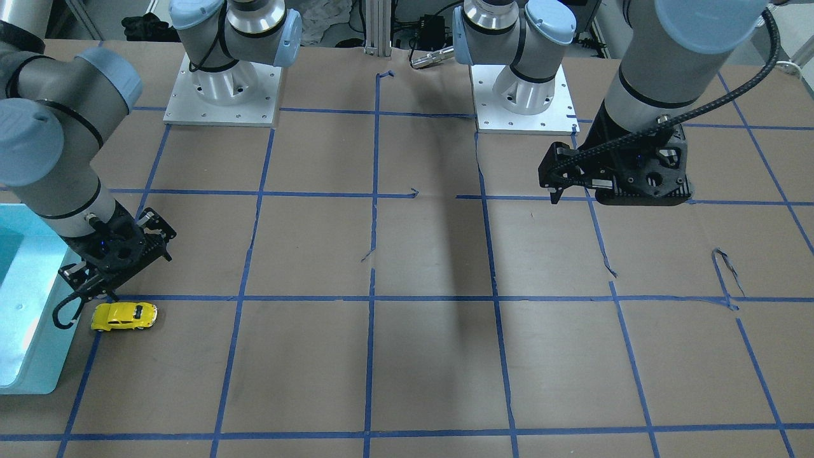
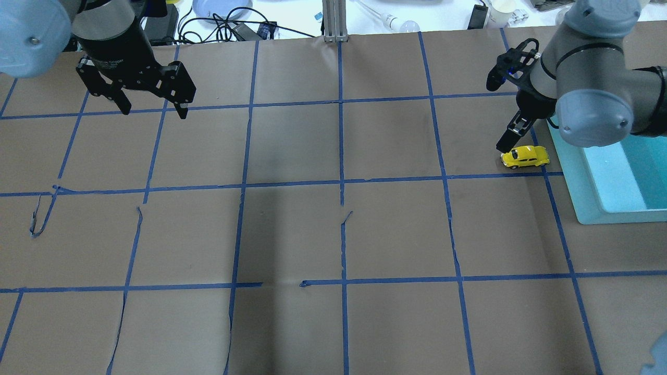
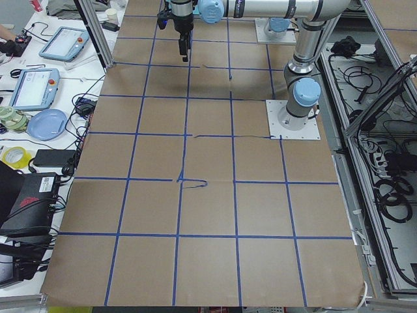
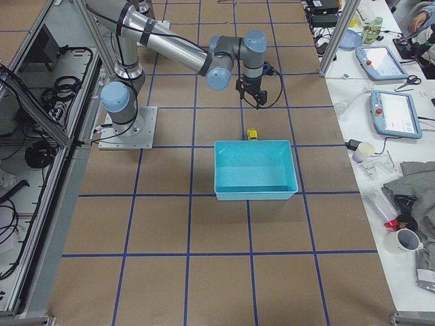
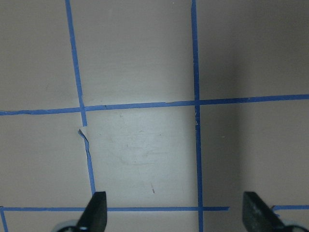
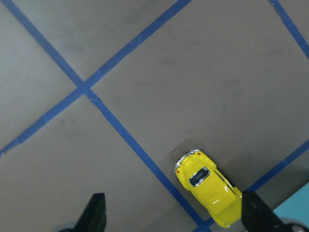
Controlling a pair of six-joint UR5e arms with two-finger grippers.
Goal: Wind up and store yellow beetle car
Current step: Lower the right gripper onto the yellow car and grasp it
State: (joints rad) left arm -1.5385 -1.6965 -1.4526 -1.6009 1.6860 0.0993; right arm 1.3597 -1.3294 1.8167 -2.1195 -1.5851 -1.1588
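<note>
Far left, the left end effector (image 2: 155,112) hangs over bare bench (image 2: 292,234), spread wide and holding nothing. Across we go: the yellow beetle car (image 2: 525,156) sits on the bench by a blue tape line (image 2: 484,177), just beside the teal bin (image 2: 620,216). The right end effector (image 6: 175,215) hovers above it, wide open and empty, with the car off toward one finger. It looks light, rigid, glossy and probably slippery, so pinch the flat flanks. The underside and any wind-up mechanism are hidden.

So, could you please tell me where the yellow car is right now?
The car sits on the table at the overhead view's right, beside the teal bin and close by the right gripper.
</note>
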